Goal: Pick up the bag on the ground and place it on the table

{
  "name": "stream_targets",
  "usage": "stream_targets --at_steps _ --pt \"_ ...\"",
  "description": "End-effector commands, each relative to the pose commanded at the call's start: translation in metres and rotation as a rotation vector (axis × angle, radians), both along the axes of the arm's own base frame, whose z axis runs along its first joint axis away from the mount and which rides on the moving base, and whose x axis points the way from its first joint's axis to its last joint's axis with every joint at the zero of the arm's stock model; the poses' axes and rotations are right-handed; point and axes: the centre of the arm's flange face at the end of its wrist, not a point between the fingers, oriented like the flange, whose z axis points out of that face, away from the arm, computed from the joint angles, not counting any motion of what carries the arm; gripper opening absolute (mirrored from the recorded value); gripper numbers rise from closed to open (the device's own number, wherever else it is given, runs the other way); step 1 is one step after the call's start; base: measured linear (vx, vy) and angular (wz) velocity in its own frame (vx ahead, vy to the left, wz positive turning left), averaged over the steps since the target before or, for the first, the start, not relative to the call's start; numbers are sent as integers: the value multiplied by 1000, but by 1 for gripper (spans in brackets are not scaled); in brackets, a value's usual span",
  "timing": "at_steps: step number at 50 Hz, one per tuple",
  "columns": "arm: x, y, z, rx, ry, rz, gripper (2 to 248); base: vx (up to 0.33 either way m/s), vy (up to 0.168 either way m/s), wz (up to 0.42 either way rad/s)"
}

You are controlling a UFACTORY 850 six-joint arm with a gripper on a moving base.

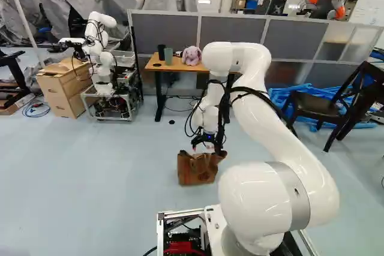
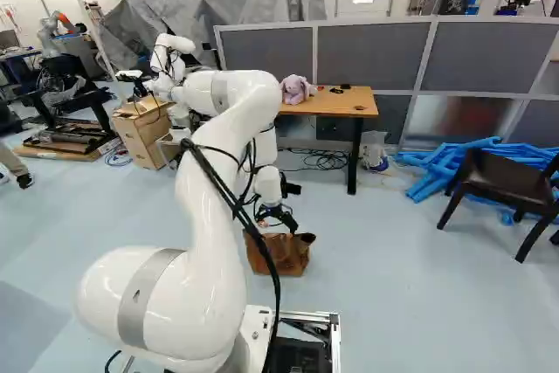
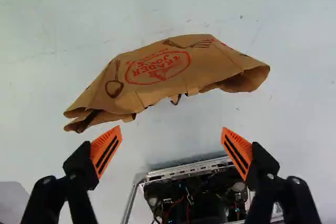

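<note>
Bag [image 3: 173, 69] has floor [image 1: 108, 178] around its edges, ahead of the hand [image 2: 277, 224] spread wide.

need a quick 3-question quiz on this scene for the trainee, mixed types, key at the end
1. Fill in the blank: The brown bag rests on the ____.

2. Multiple choice: How does the gripper stand in the wrist view?
A) Shut on the bag
B) Open, with the bag not between its fingers
C) Shut, with nothing between its fingers

3. True or false: A plush toy sits on the table where the bag is meant to go.

Key: 1. floor; 2. B; 3. true
</note>
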Motion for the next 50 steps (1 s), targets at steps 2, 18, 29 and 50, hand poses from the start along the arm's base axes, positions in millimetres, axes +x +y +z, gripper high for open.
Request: stream_targets --at_steps 2,18,29,50 --pt "0 0 -3 1 2 -21 247 0 0 0" --pt "3 0 -27 7 16 -189 247 0 0 0" --pt "5 0 -44 10 24 -305 247 0 0 0" --pt "7 0 -76 13 37 -526 247 0 0 0"
